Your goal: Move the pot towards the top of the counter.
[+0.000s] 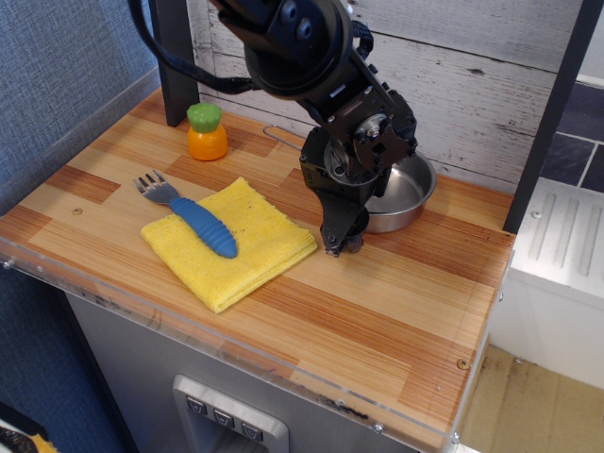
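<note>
Behind me at 12 o'clock, a whitewashed plank wall [472,85] is catching even light. Blue textured wallpaper [66,57] is covering the 9 o'clock side. At 3 o'clock a white ribbed appliance [557,255] is sitting under dark tiles [585,142], beige floor [528,406] showing below.

Tabletop [396,302] is light-brown wood with darker orangey plank stripes. On it, a bright yellow cloth [247,253] with a blue ribbed-handle fork [193,217] with a grey head on top. Behind the cloth, a little orange toy [207,132] with a green top. The pot [408,193] right of the cloth is shiny silver steel. Gripper [340,241] and arm are black. Back wall [491,85] is whitewashed grey planks.
</note>
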Controlling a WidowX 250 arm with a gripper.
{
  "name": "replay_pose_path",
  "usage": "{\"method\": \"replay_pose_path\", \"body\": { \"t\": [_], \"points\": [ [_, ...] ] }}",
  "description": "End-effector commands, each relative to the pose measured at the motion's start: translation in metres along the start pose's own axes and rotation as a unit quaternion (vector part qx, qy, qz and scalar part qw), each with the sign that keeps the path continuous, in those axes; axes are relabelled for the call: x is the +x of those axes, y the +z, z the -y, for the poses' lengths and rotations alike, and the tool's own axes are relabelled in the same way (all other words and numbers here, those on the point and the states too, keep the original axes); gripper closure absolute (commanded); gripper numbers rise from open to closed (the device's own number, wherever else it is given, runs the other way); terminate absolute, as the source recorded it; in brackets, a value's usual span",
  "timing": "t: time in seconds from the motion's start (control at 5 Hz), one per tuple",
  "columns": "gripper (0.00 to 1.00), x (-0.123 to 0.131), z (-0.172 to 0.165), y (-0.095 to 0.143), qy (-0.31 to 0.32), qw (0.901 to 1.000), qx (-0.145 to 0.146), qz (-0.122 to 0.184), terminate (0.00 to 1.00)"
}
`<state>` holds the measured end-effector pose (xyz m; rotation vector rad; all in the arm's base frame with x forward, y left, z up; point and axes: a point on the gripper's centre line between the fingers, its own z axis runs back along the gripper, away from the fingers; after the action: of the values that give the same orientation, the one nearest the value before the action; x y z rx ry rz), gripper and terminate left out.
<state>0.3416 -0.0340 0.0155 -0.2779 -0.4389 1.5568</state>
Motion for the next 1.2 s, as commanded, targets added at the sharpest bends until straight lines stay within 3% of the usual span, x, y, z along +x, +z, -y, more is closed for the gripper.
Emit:
{"method": "replay_pose_path", "body": {
  "t": [0.0,0.4,0.8,1.0],
  "points": [
    [0.00,0.000,0.011,0.021,-0.003,0.9995,-0.032,-0.001,0.00],
    [0.00,0.008,0.029,0.050,-0.004,0.9977,-0.067,-0.003,0.00],
    [0.00,0.040,0.030,0.101,0.000,0.9940,-0.110,0.000,0.00],
    [0.00,0.011,0.045,0.125,-0.002,0.9915,-0.130,0.002,0.00]
  ]
}}
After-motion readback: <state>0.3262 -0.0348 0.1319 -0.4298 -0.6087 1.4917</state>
